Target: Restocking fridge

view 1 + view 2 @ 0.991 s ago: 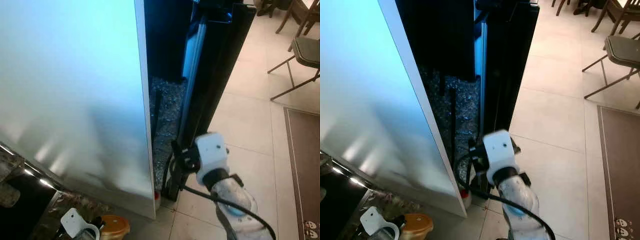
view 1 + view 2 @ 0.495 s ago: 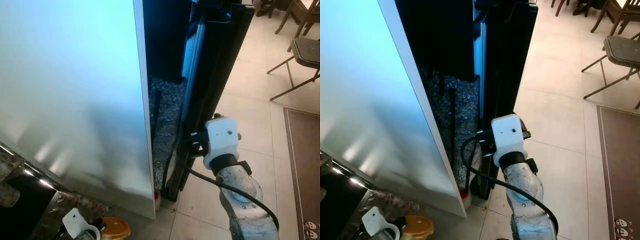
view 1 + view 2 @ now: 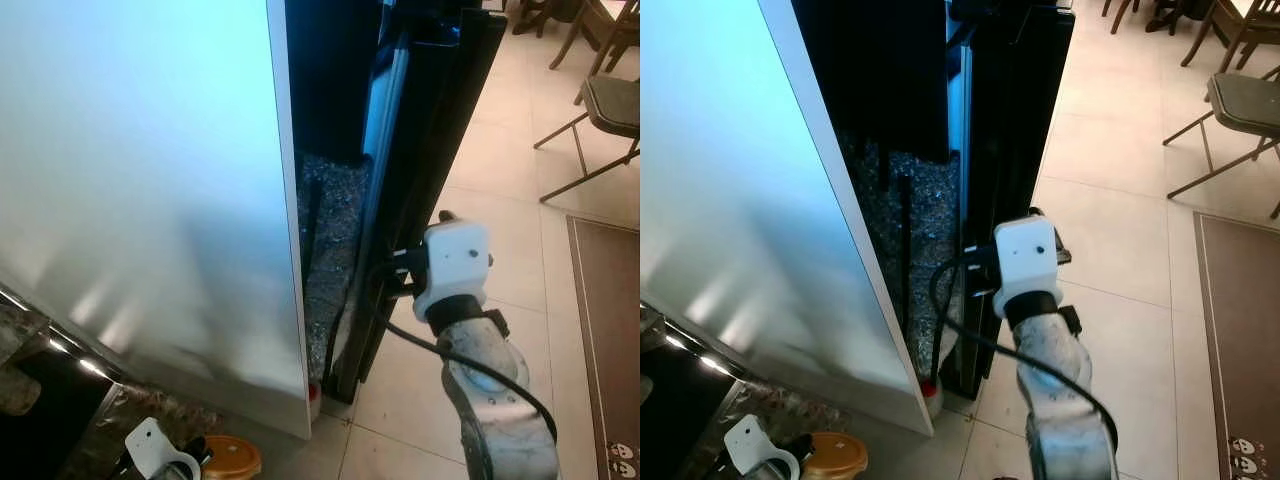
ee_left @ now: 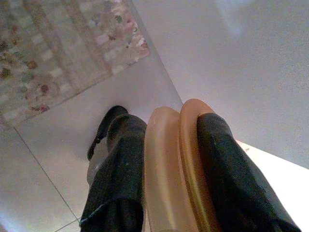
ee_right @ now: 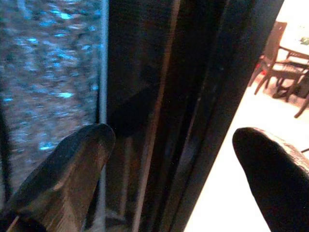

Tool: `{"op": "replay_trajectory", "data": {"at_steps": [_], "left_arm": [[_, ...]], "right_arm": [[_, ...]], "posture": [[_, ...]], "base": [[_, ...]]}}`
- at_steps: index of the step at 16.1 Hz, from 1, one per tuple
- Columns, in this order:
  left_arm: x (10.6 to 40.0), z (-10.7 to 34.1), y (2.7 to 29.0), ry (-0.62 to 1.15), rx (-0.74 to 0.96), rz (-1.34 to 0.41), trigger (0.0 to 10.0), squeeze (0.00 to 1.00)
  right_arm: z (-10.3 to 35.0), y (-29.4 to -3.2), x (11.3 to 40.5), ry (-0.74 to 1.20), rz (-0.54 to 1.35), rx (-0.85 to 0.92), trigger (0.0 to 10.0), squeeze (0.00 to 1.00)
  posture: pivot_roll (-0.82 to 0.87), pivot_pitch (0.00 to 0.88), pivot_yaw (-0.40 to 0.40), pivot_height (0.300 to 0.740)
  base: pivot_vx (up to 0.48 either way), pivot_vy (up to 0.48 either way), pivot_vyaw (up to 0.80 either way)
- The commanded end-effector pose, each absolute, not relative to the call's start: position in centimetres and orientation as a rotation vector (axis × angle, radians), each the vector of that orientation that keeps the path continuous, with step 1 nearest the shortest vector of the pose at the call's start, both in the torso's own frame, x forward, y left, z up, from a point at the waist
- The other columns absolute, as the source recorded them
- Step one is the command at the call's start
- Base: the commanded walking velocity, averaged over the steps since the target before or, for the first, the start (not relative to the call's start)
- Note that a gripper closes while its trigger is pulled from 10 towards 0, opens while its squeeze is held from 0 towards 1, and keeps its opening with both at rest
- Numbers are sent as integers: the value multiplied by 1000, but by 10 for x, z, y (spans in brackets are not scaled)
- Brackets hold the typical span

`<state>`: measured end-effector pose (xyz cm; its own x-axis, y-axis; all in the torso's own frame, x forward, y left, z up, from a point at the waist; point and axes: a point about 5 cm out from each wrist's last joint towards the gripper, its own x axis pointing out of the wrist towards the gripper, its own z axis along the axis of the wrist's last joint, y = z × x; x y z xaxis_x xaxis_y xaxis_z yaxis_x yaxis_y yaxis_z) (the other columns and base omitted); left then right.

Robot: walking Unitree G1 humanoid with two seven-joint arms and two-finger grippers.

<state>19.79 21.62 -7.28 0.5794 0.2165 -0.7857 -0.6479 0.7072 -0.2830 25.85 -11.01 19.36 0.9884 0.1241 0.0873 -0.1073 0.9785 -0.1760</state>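
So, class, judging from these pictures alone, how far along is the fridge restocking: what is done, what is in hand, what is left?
Done: the left gripper is shut on an orange container, low beside the white panel.
In hand: the right gripper, fingers open, straddles the edge of the black fridge door, which stands only narrowly ajar.
Left: opening the door wider and putting the container inside; no fridge shelf can be seen.
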Motion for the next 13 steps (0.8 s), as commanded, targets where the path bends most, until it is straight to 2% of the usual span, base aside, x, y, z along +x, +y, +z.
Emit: {"op": "replay_trajectory", "data": {"at_steps": [1,7,13], "left_arm": [[186,-80,215,858,-572,537,10000,0],[185,-80,215,860,-566,533,10000,0],[187,-79,215,858,-551,519,10000,0]], "right_arm": [[196,-114,261,-114,98,-169,10000,0],[196,-119,268,-137,94,-177,10000,0],[188,-102,258,-89,211,-159,10000,0]], "posture": [[-128,139,26,740],[-123,143,27,740],[-125,150,26,740]], "base": [[0,0,0],[0,0,0],[0,0,0]]}}
